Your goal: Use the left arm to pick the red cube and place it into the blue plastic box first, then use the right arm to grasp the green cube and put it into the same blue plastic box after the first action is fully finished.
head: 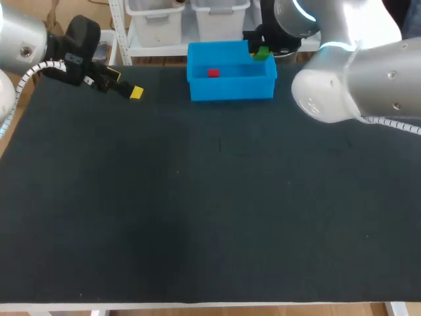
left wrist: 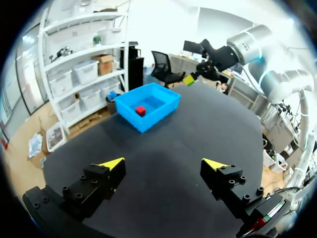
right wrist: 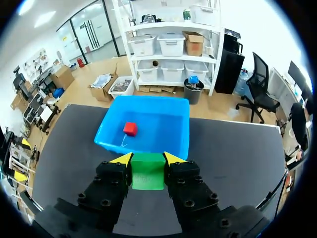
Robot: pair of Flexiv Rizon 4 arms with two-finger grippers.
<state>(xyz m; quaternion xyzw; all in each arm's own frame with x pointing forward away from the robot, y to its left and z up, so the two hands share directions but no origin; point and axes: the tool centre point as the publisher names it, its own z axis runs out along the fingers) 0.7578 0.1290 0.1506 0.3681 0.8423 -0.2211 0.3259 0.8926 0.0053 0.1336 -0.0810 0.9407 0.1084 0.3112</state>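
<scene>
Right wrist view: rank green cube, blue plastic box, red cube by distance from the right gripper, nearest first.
1. green cube: held in the right gripper, between both fingers.
2. blue plastic box: near wall just ahead of the fingertips.
3. red cube: farther ahead, inside the box.

The blue plastic box point(head: 231, 89) stood open on top, only the red cube point(head: 213, 73) inside, left of centre, the rest of its floor free. The right gripper point(right wrist: 148, 159), clamped on the green cube point(right wrist: 147, 174), hung by its right far corner. The left gripper point(head: 125, 84) sat well aside, across a stretch of surface point(head: 210, 217).
</scene>
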